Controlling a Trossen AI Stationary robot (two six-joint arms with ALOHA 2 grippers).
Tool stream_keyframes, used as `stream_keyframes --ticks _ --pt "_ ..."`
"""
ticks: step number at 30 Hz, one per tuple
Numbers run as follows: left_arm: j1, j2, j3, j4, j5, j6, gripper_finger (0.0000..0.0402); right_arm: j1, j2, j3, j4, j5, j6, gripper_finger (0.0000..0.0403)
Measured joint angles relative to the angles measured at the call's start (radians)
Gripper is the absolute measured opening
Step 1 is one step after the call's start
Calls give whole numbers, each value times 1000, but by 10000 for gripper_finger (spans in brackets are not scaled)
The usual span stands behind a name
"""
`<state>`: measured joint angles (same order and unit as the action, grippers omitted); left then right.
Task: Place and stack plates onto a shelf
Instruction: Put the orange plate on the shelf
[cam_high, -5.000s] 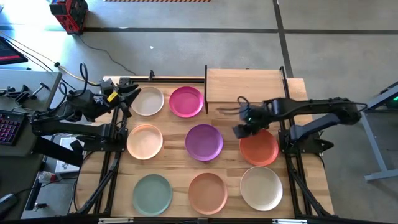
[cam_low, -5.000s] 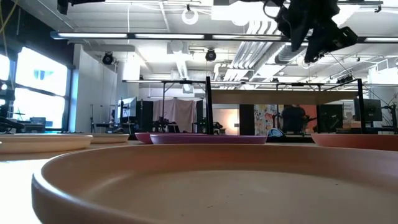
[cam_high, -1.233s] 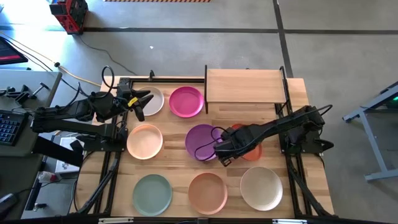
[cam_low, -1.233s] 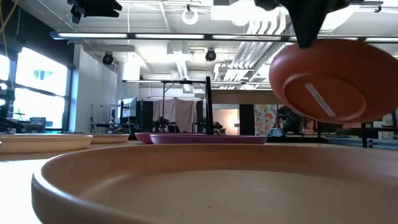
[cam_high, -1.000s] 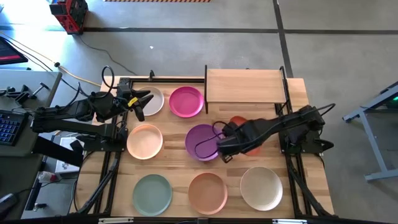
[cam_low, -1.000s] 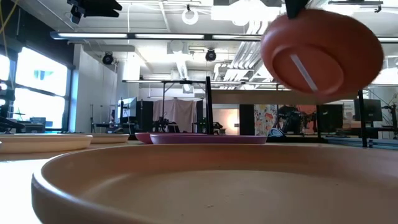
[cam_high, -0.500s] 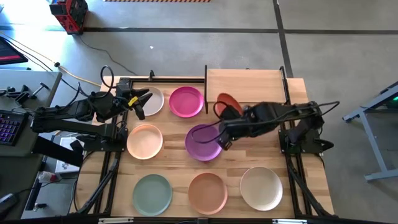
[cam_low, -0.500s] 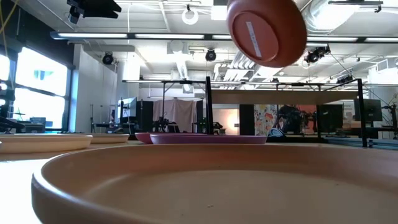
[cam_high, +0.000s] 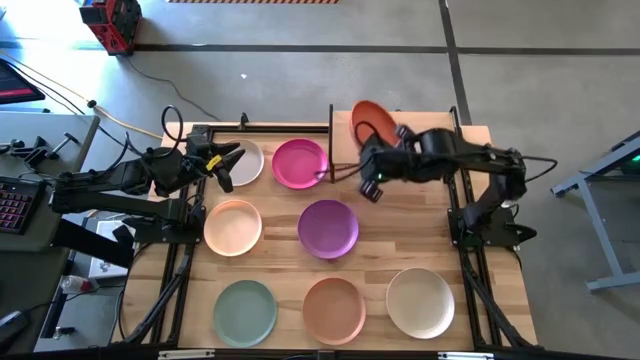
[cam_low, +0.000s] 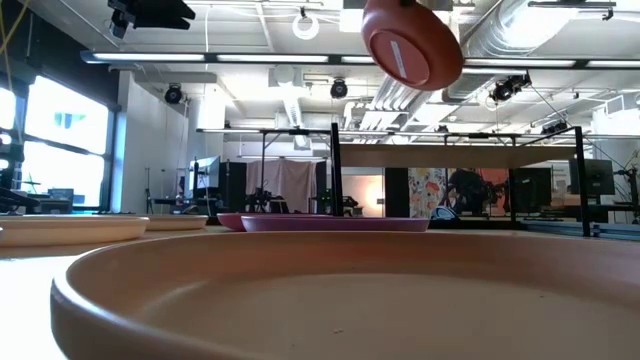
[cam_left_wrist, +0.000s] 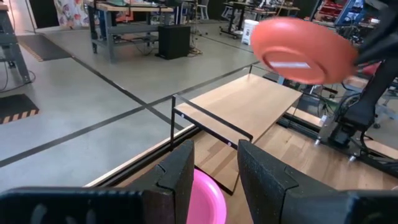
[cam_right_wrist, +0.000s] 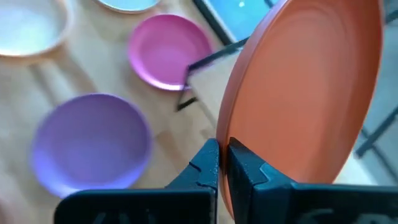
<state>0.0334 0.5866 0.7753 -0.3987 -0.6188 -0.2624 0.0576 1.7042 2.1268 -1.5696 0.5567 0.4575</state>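
The orange-red plate (cam_high: 369, 121) hangs tilted over the left end of the shelf (cam_high: 410, 142), with my right gripper (cam_right_wrist: 224, 153) shut on it; the low view shows its underside (cam_low: 410, 45). On the tabletop rest cream (cam_high: 243, 163), magenta (cam_high: 300, 163), peach (cam_high: 233, 226), purple (cam_high: 328, 228), sage green (cam_high: 245, 310), salmon (cam_high: 333, 308) and off-white (cam_high: 420, 302) plates. My left gripper (cam_high: 225, 162) stands open above the cream plate's left edge, with nothing in it. My right gripper pinches the orange-red plate's rim (cam_right_wrist: 226, 129) between its two fingers, one on the inner face and one on the underside. The fingers come from the near right, slanting down. The plate is lifted clear of shelf and table, steeply tilted.
Thin black uprights (cam_high: 331, 140) stand at the shelf's ends; the left one is right beside the magenta plate. In the low view the salmon plate (cam_low: 300, 290) fills the foreground. A strip of bare wood (cam_high: 420, 215) lies between the shelf and the off-white plate.
My right gripper has carried the orange-red plate up and toward the table's far edge, from beside the purple plate to above the shelf's left end. Its wrist has rolled and the plate has turned with it. The left arm has shifted only a little.
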Motion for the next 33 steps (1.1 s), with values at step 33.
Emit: stream_keyframes --ticks 33 --pt "0 144 1 8 -98 -74 111 -320 -352 -819 145 -64 -311 0"
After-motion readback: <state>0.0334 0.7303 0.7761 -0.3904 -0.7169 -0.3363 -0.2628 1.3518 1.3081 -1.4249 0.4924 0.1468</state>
